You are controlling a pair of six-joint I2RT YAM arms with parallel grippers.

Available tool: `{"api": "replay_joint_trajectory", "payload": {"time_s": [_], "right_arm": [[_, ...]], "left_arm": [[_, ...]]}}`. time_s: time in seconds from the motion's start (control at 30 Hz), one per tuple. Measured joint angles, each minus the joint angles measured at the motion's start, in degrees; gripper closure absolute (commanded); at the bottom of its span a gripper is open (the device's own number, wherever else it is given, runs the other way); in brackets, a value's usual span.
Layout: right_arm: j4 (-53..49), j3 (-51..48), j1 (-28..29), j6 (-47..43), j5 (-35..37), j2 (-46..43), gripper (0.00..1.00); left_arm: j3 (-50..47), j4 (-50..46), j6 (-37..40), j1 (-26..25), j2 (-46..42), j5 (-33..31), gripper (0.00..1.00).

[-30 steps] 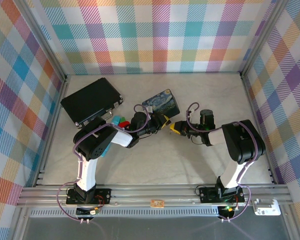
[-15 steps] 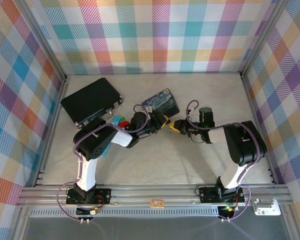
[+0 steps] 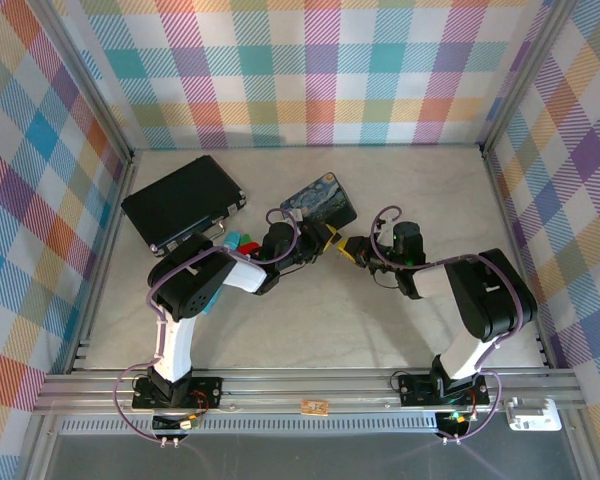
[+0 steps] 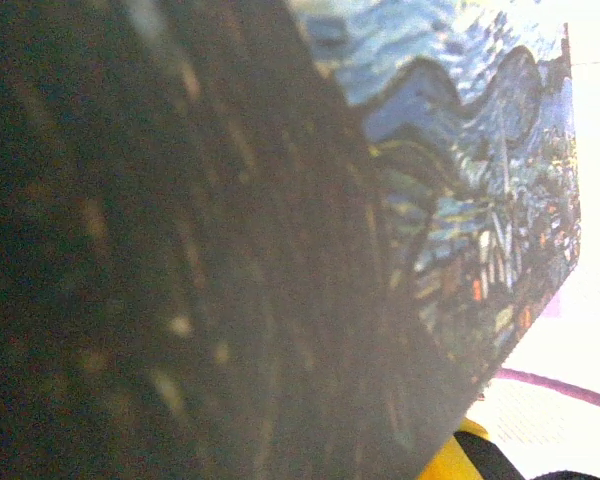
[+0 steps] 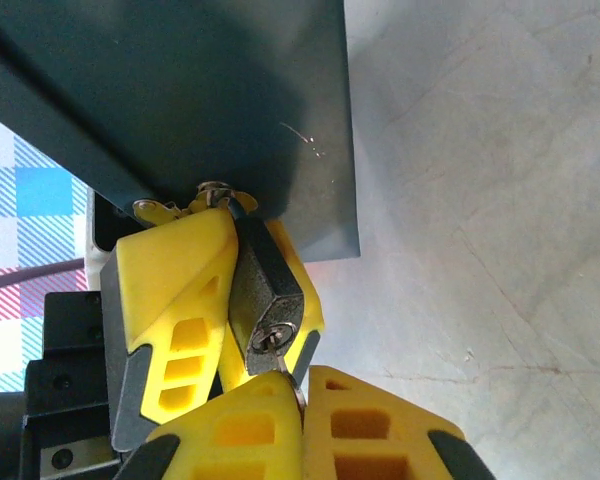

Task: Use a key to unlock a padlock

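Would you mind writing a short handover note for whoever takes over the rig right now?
Left gripper: shut on the padlock, at the edge of the tin.
Right gripper: shut on the key, its tip at the keyhole.
Done: padlock steadied, key brought to it.
To do: seat the key fully, turn it, free the shackle, which looks closed.

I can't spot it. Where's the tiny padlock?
Right wrist view, middle: the padlock sits between the left gripper's yellow fingers, by the tin's edge.
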Motion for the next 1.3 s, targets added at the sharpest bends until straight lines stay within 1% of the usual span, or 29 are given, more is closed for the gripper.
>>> {"api": "replay_joint_trajectory", "payload": {"time_s": [0.2, 0.4, 0.5, 0.6, 0.7, 0.87, 1.03, 1.13, 1.3], "right_arm": [[-0.3, 1.1, 0.0, 0.2, 0.2, 0.0, 1.00], [-10.9, 6.3, -1.7, -6.5, -3.9, 0.0, 1.00], [-13.4, 7.0, -2.4, -7.8, -5.4, 0.0, 1.00], [-13.4, 6.9, -2.5, -5.8, -5.7, 0.0, 1.00], [-10.8, 5.8, -2.3, -2.0, -5.1, 0.0, 1.00], [-7.9, 4.2, -0.9, 2.4, -1.0, 0.0, 1.00], [-4.8, 3.1, 0.3, 4.5, 2.4, 0.2, 1.00], [-3.7, 3.1, 0.5, 4.5, 2.9, 0.7, 0.95], [-3.1, 3.1, 0.5, 3.0, 3.5, 1.0, 0.79]], "left_arm": [[0.7, -0.3, -0.9, -0.3, 0.0, -1.8, 1.00], [1.0, -0.7, -0.8, -0.3, 0.0, -2.3, 1.00], [1.0, -1.2, -0.6, -0.4, -0.1, -1.9, 1.00], [1.0, -1.6, -0.6, -0.6, -0.1, -1.7, 1.00], [1.1, -1.4, -0.6, -0.7, -0.1, -1.4, 1.00], [1.2, -2.4, -0.7, -0.7, -0.1, -1.9, 1.00], [1.2, -2.5, -1.7, -0.7, -0.1, -2.9, 1.00], [1.2, -2.5, -2.1, -0.7, -0.1, -3.6, 1.00], [1.2, -3.0, -1.9, -0.8, -0.2, -3.9, 1.00]]}}
